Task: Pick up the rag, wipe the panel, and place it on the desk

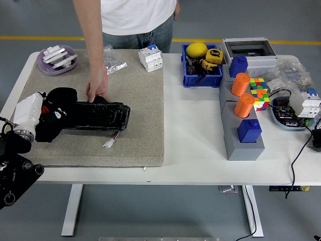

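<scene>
A black rag point(56, 111) with a red and white print lies bunched over the left end of the long black panel point(98, 116), which rests on the beige mat point(135, 105). My left hand point(41, 114), white-shelled, is shut on the rag from the left side; its fingers are mostly buried in the cloth. A person stands at the far side, and the person's hand point(97, 89) presses on the panel's far edge. My right arm does not show.
A purple dish point(56, 60) of white parts sits at the back left. Behind the panel are a plastic bag point(113, 62) and a white breaker point(150, 57). A white connector point(109, 144) lies near the mat's front. Blue bin point(201, 79), grey block stand point(242, 131) at right.
</scene>
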Controlling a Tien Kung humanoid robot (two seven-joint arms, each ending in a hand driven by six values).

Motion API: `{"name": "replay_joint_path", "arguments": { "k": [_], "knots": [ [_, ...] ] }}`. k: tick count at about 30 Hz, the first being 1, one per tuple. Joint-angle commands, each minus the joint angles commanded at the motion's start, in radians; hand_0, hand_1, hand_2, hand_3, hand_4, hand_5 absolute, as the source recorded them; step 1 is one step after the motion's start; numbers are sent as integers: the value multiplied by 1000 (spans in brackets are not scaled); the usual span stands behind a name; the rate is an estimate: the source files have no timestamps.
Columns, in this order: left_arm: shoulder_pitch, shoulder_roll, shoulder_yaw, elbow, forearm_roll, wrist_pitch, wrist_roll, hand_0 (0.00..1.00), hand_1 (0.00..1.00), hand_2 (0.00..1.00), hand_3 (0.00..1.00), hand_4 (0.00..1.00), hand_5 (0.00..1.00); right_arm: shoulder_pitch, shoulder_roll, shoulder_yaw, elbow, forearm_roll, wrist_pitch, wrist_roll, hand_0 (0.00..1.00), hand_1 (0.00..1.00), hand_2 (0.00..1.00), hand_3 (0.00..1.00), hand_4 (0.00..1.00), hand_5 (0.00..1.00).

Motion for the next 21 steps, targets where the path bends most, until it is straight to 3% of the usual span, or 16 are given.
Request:
{"name": "replay_joint_path", "arguments": {
  "k": [12, 21],
  "knots": [
    [-9, -23, 114, -126, 44, -9, 33, 309, 165, 483, 459, 378, 2, -2, -1, 0, -1, 1, 1, 0, 707, 583, 647, 645, 998, 576],
    [-28, -45, 199, -168, 58, -18, 54, 309, 167, 483, 458, 377, 2, -2, -3, 3, 0, -1, 2, -1, 706, 581, 647, 645, 998, 576]
  ]
}}
